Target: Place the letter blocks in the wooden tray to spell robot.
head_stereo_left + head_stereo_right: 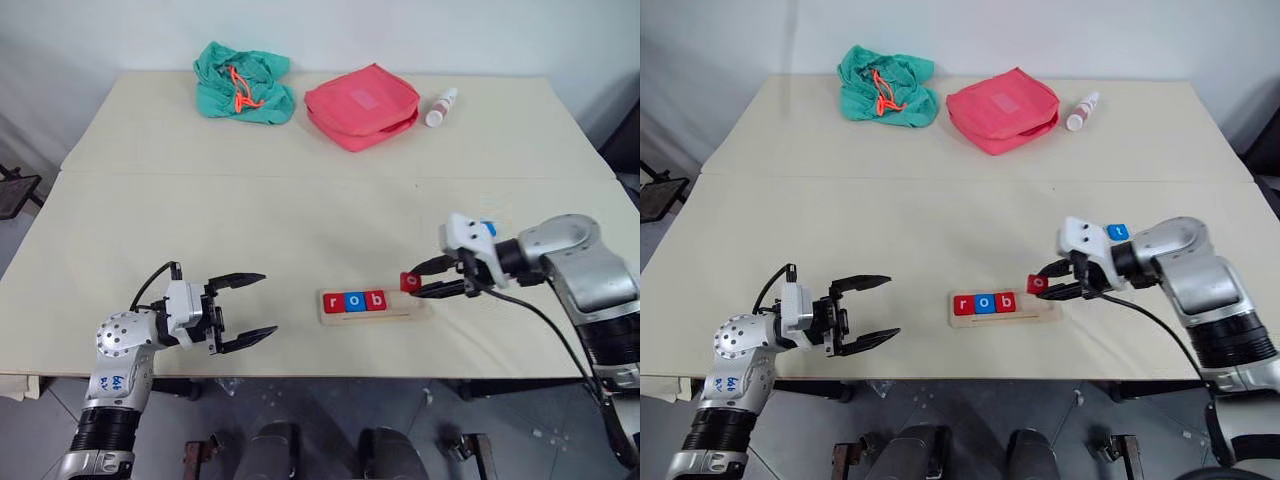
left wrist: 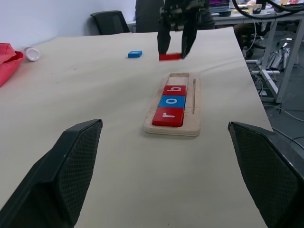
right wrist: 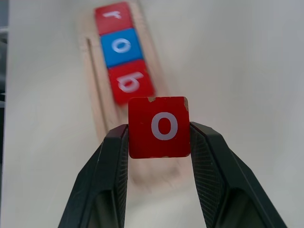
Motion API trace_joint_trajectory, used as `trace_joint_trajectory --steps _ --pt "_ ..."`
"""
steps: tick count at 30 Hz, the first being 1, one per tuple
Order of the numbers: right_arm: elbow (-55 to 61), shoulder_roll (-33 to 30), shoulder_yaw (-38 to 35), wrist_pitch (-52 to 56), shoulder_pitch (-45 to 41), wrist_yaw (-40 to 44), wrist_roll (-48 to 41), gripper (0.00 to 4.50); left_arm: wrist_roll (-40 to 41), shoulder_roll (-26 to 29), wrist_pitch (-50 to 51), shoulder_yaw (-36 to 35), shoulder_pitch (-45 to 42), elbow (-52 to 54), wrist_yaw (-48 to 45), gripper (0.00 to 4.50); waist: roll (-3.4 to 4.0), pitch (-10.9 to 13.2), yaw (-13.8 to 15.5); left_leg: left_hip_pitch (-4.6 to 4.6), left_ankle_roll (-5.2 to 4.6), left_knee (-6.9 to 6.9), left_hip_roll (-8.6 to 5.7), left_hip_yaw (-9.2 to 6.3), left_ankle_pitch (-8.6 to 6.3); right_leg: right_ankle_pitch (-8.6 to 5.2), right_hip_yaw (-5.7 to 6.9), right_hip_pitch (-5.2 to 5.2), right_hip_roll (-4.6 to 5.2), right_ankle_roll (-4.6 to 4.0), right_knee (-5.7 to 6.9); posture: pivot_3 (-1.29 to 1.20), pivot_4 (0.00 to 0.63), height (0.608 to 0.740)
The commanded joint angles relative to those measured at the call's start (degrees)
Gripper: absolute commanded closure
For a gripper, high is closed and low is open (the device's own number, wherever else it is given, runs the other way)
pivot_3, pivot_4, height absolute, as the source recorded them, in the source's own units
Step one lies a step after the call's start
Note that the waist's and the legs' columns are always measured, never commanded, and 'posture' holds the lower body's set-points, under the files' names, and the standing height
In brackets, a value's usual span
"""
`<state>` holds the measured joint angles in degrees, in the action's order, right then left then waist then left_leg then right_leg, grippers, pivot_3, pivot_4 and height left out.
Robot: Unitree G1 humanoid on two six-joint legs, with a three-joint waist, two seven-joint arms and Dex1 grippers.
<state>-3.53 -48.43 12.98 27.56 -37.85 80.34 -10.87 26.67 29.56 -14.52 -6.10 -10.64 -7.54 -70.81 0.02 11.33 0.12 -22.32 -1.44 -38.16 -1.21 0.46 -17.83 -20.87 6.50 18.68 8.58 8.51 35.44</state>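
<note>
The wooden tray lies near the table's front edge. In its left part sit a red r block, a blue o block and a red b block. My right gripper is shut on a red o block, which hangs just above the tray's bare right end. A blue block lies on the table behind my right wrist. Well to the left of the tray, my left gripper stands open with nothing between its fingers.
At the back of the table lie a teal cloth bag, a pink pouch and a small white bottle. A seam crosses the table between them and the tray.
</note>
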Motion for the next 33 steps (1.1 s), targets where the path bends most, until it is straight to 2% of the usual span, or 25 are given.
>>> trace_joint_trajectory --steps 1,14,22,23,30,33 --pt "1.0 1.0 0.9 -0.6 -1.0 -0.5 0.6 3.04 0.5 0.0 -0.8 -0.3 0.3 1.2 0.1 0.00 0.00 0.0 -0.1 0.00 0.00 0.00 0.00 0.01 0.00 0.00 0.00 0.01 0.00 0.00 0.00 0.00 0.150 0.740" --pt "-1.8 2.5 3.3 -4.9 -1.1 0.6 2.3 3.04 0.5 0.3 -0.7 -0.8 2.4 3.2 1.5 0.00 0.00 0.0 -0.1 0.00 0.00 0.00 0.01 0.01 0.00 0.00 0.00 0.03 0.00 0.00 0.03 0.00 0.150 0.740" --pt "-1.8 1.2 3.1 -6.8 -0.3 1.1 2.8 0.24 0.4 0.2 -0.9 -0.6 1.8 2.7 1.6 0.00 0.00 0.0 -0.2 0.00 0.00 0.01 0.01 0.01 0.00 0.00 0.01 0.03 0.00 0.00 0.04 0.00 0.150 0.740" --pt "-1.2 1.0 2.5 -6.5 -0.2 1.0 2.5 0.04 0.3 0.2 -0.9 -0.5 1.6 2.5 1.5 0.00 0.00 0.0 -0.2 0.00 0.00 0.01 0.01 0.01 0.00 0.00 0.01 0.03 0.00 0.00 0.04 0.00 0.150 0.740" --pt "3.5 1.2 -0.7 -2.7 1.0 -2.0 -0.1 0.04 0.1 -0.2 -1.1 0.0 0.1 1.0 1.1 0.00 0.00 0.0 -0.1 0.00 0.00 0.01 0.01 0.01 0.00 0.00 0.01 0.04 -0.01 0.00 0.04 0.00 0.150 0.740" --pt "4.5 1.8 -1.3 -1.5 1.4 -2.5 -1.4 0.67 -0.1 -0.5 -1.3 0.4 -1.0 0.1 1.0 0.00 0.00 0.0 -0.1 0.00 0.00 0.00 0.01 0.01 0.00 0.00 0.01 0.03 0.00 0.00 0.04 0.00 0.150 0.740"
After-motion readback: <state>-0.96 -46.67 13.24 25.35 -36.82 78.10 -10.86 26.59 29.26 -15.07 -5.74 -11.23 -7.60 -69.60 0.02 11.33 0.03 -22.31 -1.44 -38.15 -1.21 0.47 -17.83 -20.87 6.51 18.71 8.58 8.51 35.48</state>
